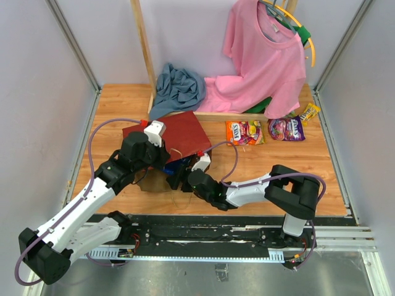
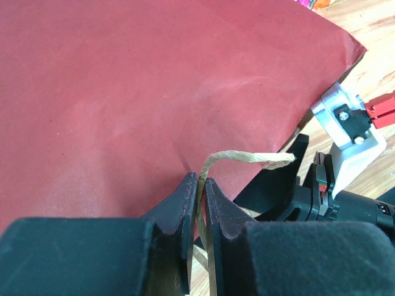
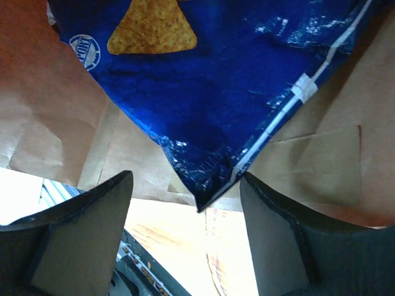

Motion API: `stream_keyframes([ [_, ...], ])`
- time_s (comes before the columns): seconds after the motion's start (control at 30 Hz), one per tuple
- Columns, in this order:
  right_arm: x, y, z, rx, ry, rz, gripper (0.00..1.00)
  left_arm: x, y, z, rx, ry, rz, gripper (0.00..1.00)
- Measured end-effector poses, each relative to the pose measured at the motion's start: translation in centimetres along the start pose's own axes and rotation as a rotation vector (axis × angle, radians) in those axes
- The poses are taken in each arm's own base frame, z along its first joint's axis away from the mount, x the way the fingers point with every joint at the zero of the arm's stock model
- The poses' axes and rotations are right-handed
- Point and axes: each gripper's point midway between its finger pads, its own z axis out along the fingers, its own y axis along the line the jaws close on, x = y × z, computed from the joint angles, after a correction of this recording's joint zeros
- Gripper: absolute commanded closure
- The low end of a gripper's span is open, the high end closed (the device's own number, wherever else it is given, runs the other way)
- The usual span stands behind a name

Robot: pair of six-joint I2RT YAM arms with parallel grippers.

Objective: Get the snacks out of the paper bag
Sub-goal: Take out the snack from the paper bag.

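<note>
left hand [image 2: 199, 203], raised beside the paper bag [image 2: 154, 92], clamps its twine handle [image 2: 247, 157]; right hand [image 3: 185, 182] reaches inside the bag, fingers [image 3: 86, 234] apart around the blue chip bag [image 3: 203, 92]

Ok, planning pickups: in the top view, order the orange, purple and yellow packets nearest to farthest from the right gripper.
1. Orange packet, beyond and right of the right gripper.
2. Purple packet, further right.
3. Yellow packet, far right, at the back.

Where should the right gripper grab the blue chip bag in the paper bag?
Pinch the flat sealed corner of the blue chip bag; it points toward the mouth of the paper bag, between the open fingers of the right gripper. Come straight in from there.
</note>
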Motion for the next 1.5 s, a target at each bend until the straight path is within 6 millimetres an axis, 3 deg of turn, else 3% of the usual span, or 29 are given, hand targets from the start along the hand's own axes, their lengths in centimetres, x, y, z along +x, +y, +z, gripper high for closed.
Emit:
stream_keyframes([
  [0.17, -0.2, 0.6, 0.7, -0.01, -0.01, 0.01, 0.47, 0.0, 0.0, 0.0, 0.0, 0.0, 0.0, 0.85],
  [0.33, -0.2, 0.3, 0.8, -0.004, -0.01, -0.003, 0.82, 0.0, 0.0, 0.0, 0.0, 0.0, 0.0, 0.85],
  [0.43, -0.2, 0.2, 0.8, -0.001, -0.01, -0.007, 0.98, 0.0, 0.0, 0.0, 0.0, 0.0, 0.0, 0.85],
  [0.83, -0.8, 0.1, -0.3, 0.015, -0.001, -0.054, 0.99, 0.0, 0.0, 0.0, -0.001, 0.0, 0.0, 0.85],
  [1.03, -3.2, 2.2, -2.6, 0.005, -0.058, -0.156, 0.99, 0.1, 0.2, 0.1, -0.01, 0.004, -0.001, 0.86],
  [1.23, -3.1, 6.2, -5.2, -0.047, -0.108, -0.311, 0.99, 0.1, 0.5, 0.3, -0.027, 0.006, -0.003, 0.86],
  [1.5, -5.3, 7.9, -8.7, -0.032, -0.226, -0.486, 0.99, 0.2, 0.7, 0.4, -0.037, 0.009, -0.003, 0.86],
])
